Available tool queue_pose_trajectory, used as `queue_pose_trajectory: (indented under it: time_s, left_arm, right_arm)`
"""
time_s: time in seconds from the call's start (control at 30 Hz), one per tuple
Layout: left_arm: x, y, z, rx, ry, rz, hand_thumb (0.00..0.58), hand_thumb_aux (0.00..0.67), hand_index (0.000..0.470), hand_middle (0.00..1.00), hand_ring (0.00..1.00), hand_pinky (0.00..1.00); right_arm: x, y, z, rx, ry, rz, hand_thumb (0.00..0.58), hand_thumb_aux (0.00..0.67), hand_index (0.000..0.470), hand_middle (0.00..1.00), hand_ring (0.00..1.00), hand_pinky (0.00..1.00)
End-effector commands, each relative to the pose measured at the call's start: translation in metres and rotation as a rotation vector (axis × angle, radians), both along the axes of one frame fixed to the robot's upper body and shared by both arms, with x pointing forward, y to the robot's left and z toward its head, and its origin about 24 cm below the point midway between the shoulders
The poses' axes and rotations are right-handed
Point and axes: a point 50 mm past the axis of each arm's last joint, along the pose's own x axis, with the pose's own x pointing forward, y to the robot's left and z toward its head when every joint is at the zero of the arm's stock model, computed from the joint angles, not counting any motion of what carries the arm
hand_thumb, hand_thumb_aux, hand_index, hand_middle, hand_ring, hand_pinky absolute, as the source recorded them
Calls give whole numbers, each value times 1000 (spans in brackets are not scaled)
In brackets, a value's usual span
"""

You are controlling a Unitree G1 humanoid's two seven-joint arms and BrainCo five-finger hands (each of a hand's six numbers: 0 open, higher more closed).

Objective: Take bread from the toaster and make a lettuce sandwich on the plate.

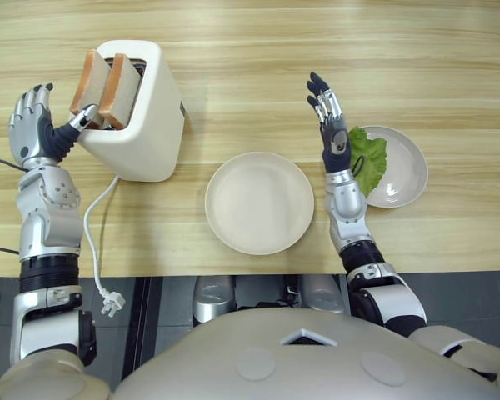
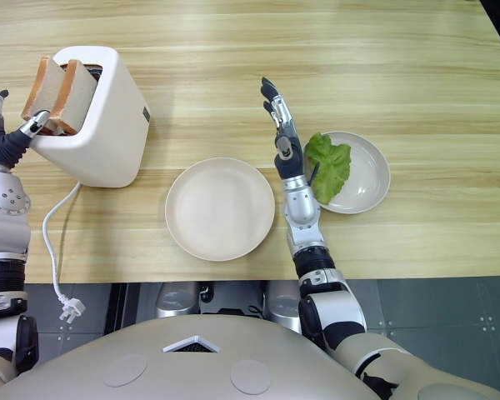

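wooden table (image 1: pixel 317 33), left hand (image 1: pixel 35 127) beside bread (image 1: pixel 117 87) in toaster (image 1: pixel 150 133)

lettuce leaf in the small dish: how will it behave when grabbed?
Probably floppy: the lettuce leaf is thin and ruffled, and lies over the left rim of the small dish. Likely very light, so it could slip from a loose pinch. Its crinkled edges look easy to tear, so the open right hand beside it should grip gently.
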Motion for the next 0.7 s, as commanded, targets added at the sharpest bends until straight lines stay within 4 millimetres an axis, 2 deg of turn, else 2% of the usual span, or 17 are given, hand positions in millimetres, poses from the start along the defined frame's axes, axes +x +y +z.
queue_pose_trajectory:
  time_s: [0.03,0.07,0.1,0.17,0.2,0.23,0.3,0.47,0.7]
  left_arm:
    - [4,-14,9,30,-59,-61,152,95,65,0,0,0]
    - [5,-16,10,27,-67,-68,334,234,161,0,0,0]
    - [6,-17,10,21,-74,-73,415,313,215,0,0,0]
    - [6,-19,9,13,-83,-76,476,386,265,0,0,0]
    - [7,-19,9,9,-88,-78,476,386,265,0,0,0]
    - [7,-20,9,7,-93,-81,556,533,366,0,0,0]
    - [8,-22,8,14,-93,-86,580,670,460,0,0,0]
    - [13,-19,2,26,-54,-80,580,670,460,0,0,0]
    - [16,-15,-21,-60,13,-73,580,670,460,0,0,0]
  right_arm:
    - [-3,2,0,-2,-11,9,0,0,0,0,0,0]
    - [-3,2,0,-2,-12,9,0,0,0,0,0,0]
    - [-3,2,0,-3,-13,10,0,0,0,0,0,0]
    - [-4,4,0,-4,-14,15,0,0,0,0,0,0]
    - [-4,4,0,-6,-14,17,0,0,0,0,0,0]
    - [-4,5,0,-7,-14,20,0,0,0,0,0,0]
    - [-4,5,0,-8,-14,22,0,0,0,0,0,0]
    - [-5,5,-1,-10,-14,23,0,0,0,0,0,0]
    - [-5,6,-1,-11,-16,23,0,0,0,0,0,0]
